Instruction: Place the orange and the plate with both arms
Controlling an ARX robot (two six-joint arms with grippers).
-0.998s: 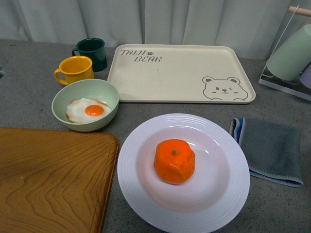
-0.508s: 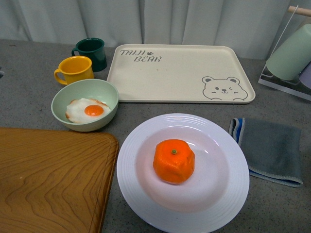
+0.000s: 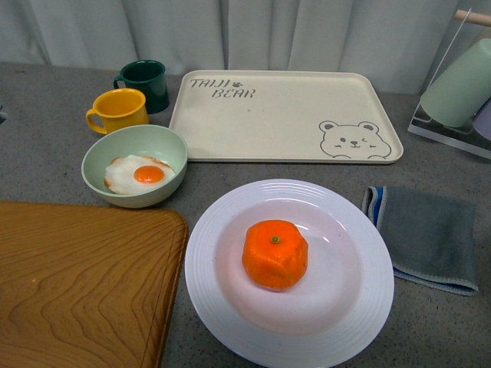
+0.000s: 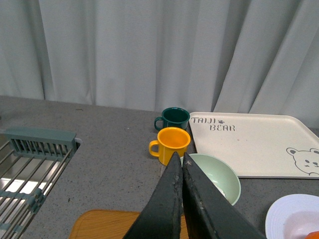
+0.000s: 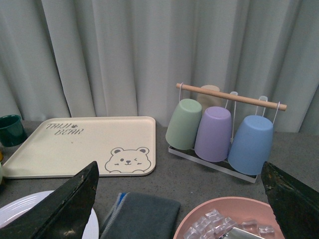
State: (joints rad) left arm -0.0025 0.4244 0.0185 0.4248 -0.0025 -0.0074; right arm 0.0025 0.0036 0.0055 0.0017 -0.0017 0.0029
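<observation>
The orange sits upright, green stem dot up, in the middle of the white plate at the front of the counter in the front view. Neither arm shows there. A slice of the plate and a sliver of the orange appear in the left wrist view, off to one side of my left gripper, whose black fingers are pressed shut with nothing between them. My right gripper is open wide, high above the grey cloth, with the plate's rim beside one finger.
Behind the plate lie a cream bear tray, a pale green bowl with a fried egg, a yellow mug and a dark green mug. A wooden board fills the front left. A cup rack and a pink bowl of ice stand right.
</observation>
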